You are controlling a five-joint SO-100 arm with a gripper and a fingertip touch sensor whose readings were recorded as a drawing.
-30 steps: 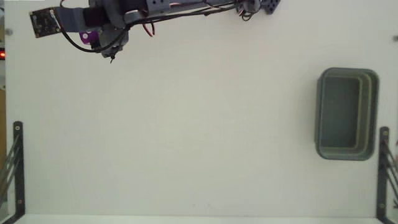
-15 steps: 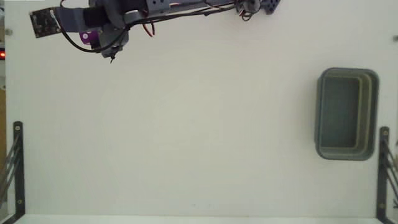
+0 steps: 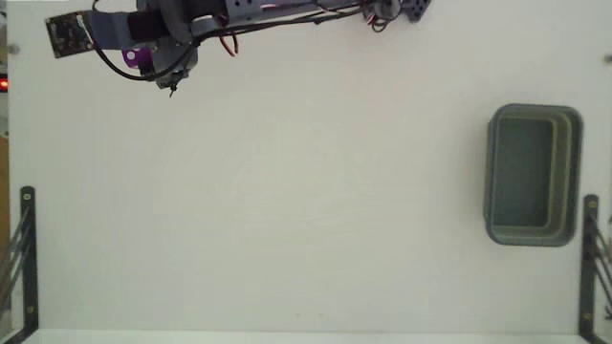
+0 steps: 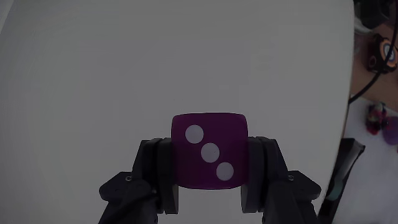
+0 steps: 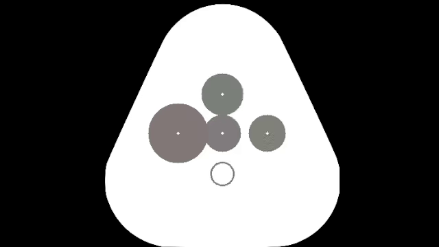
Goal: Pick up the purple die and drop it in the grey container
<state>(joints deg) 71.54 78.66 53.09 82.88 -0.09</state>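
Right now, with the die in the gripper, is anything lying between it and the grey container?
Nothing visible: the purple die sits clamped in the gripper, and only bare table separates it from the grey container.

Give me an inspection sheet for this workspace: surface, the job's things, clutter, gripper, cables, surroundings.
Surface: white table, bare across the middle.
Job's things: purple die sits between the gripper's fingers, three-dot face toward the wrist camera; grey container sits at the right of the fixed view, hollow looks empty.
Clutter: nothing seen.
Gripper: gripper shut on the die, at the top left of the fixed view, far from the container.
Cables: black cable loops off the arm; red wires further along.
Surroundings: black brackets at both side edges; small circuit board at the arm's tip.
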